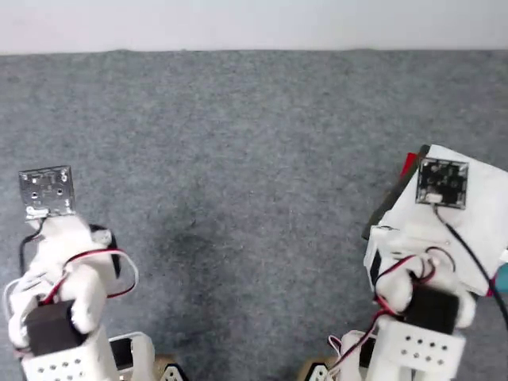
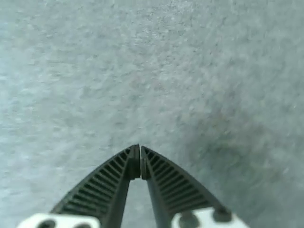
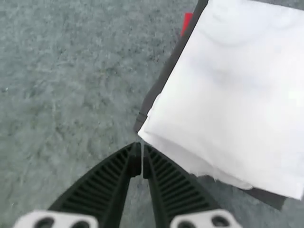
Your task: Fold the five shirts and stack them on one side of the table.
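Note:
A stack of folded shirts sits at the right side of the table, with a white shirt (image 1: 484, 208) (image 3: 237, 90) on top. Beneath it a dark shirt (image 3: 164, 78) shows along the edge, and a red shirt (image 3: 186, 23) (image 1: 409, 163) peeks out at the far corner. My right gripper (image 3: 141, 156) is shut and empty, just off the near corner of the stack, over the grey felt. At the table's left, my left gripper (image 2: 140, 159) is also shut with nothing in it, over bare felt. The left arm (image 1: 59, 278) and the right arm (image 1: 421, 294) stand at the front edge.
Grey felt (image 1: 254, 159) covers the whole table, with a pale wall (image 1: 254, 24) behind its far edge. A teal object (image 1: 502, 279) pokes in at the right edge beside the stack.

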Robot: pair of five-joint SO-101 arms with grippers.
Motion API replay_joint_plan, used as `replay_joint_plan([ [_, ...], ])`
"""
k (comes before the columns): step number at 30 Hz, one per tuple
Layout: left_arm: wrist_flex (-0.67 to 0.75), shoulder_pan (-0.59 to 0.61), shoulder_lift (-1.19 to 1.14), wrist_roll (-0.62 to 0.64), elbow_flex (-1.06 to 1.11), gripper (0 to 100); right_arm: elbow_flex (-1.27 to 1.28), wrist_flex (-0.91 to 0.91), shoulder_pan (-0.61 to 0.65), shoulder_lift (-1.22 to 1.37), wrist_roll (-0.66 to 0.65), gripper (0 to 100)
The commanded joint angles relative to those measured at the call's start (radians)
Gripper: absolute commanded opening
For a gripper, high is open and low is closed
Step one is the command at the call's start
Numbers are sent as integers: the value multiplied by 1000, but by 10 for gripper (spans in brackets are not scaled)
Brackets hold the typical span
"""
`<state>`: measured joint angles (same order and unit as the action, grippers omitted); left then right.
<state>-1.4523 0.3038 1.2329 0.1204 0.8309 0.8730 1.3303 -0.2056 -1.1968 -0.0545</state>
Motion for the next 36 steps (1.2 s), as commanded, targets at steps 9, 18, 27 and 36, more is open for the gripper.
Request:
replay_joint_plan([
  [9, 351, -124, -2, 150, 272, 14, 275, -111, 48, -254, 115, 10],
  [18, 379, -347, 0, 176, 312, 13, 420, -90, 243, -414, 204, 10],
  [27, 667, -431, 0, 126, 579, 13, 654, -111, 346, -616, 193, 10],
  [36, 818, -431, -2, 94, 730, 13, 784, -116, 363, -616, 60, 11],
])
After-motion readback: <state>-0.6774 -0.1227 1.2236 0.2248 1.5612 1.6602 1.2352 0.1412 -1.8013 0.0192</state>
